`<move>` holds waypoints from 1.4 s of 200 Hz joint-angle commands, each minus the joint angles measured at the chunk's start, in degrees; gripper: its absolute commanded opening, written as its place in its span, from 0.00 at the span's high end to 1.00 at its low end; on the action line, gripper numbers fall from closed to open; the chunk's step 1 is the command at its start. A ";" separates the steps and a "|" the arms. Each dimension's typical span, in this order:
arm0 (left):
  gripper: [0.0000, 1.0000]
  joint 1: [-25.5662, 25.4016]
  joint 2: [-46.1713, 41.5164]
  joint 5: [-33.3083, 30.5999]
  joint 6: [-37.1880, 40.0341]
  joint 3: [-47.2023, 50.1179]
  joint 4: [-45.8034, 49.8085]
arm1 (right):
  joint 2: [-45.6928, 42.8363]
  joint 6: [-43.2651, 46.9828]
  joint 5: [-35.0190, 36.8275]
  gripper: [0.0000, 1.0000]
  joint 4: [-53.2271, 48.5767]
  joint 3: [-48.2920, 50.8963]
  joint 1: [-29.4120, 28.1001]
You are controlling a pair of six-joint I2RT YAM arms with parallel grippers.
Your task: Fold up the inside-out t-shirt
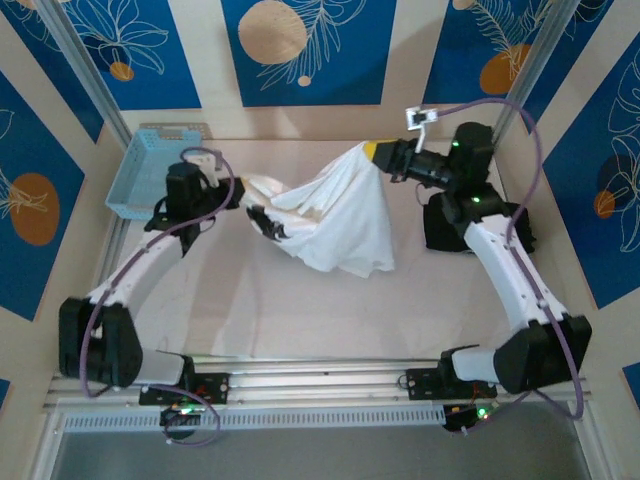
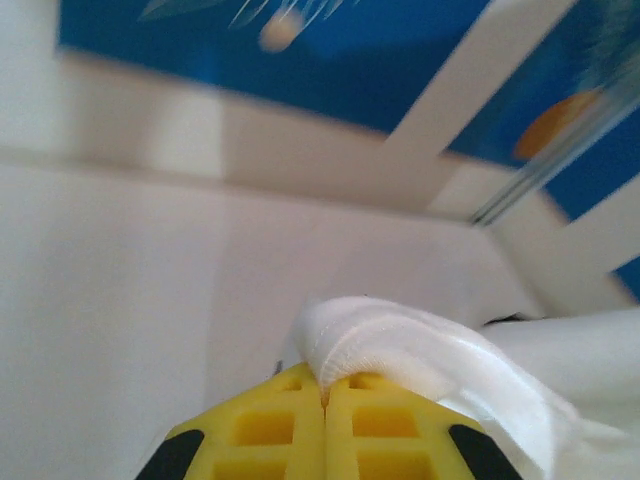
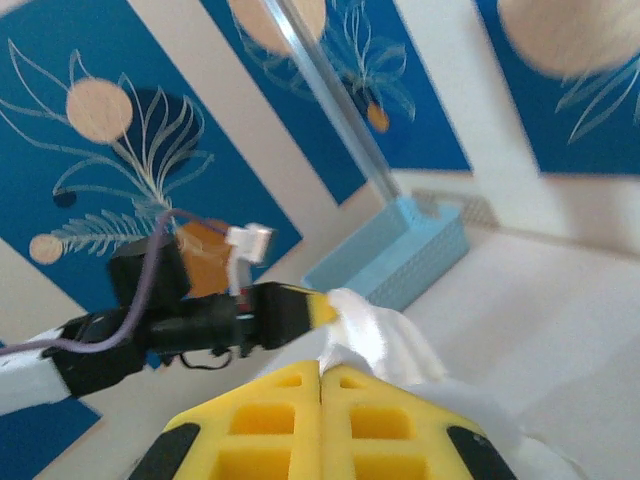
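Note:
The inside-out t-shirt (image 1: 340,215), white and thin, hangs bunched between my two grippers above the middle of the table, its lower folds resting on the surface. My left gripper (image 1: 247,203) is shut on its left end. In the left wrist view the yellow fingers (image 2: 290,425) pinch a stitched hem of the t-shirt (image 2: 420,350). My right gripper (image 1: 377,153) is shut on the t-shirt's upper right corner, lifted toward the back. In the right wrist view the gripper (image 3: 320,368) clamps white cloth (image 3: 385,335), and the left gripper (image 3: 322,308) shows just beyond it. A small dark tag (image 1: 276,229) shows near the left grip.
A light blue basket (image 1: 150,170) stands at the back left corner and also shows as the blue basket (image 3: 400,255) in the right wrist view. A black folded garment (image 1: 438,228) lies at the right, partly behind my right arm. Walls close the table's back and sides.

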State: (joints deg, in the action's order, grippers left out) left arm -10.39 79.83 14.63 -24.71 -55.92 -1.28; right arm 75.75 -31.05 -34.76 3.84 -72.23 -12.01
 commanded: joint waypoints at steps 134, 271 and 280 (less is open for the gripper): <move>0.33 -12.42 12.53 8.01 4.66 4.87 -13.56 | 3.85 6.01 -2.24 1.00 -3.19 4.12 -3.55; 1.00 -12.02 -6.70 16.29 -3.15 -17.10 -3.96 | 11.33 29.98 42.19 1.00 -33.00 -22.75 -4.51; 1.00 -12.02 -7.57 15.24 -2.36 -19.42 -2.43 | 10.57 30.87 42.26 1.00 -32.60 -23.99 -4.47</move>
State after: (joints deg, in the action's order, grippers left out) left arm -22.52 76.18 28.95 -25.56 -69.12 -7.09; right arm 87.26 -6.11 -0.19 -26.00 -92.01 -16.14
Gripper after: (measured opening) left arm 0.046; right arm 0.065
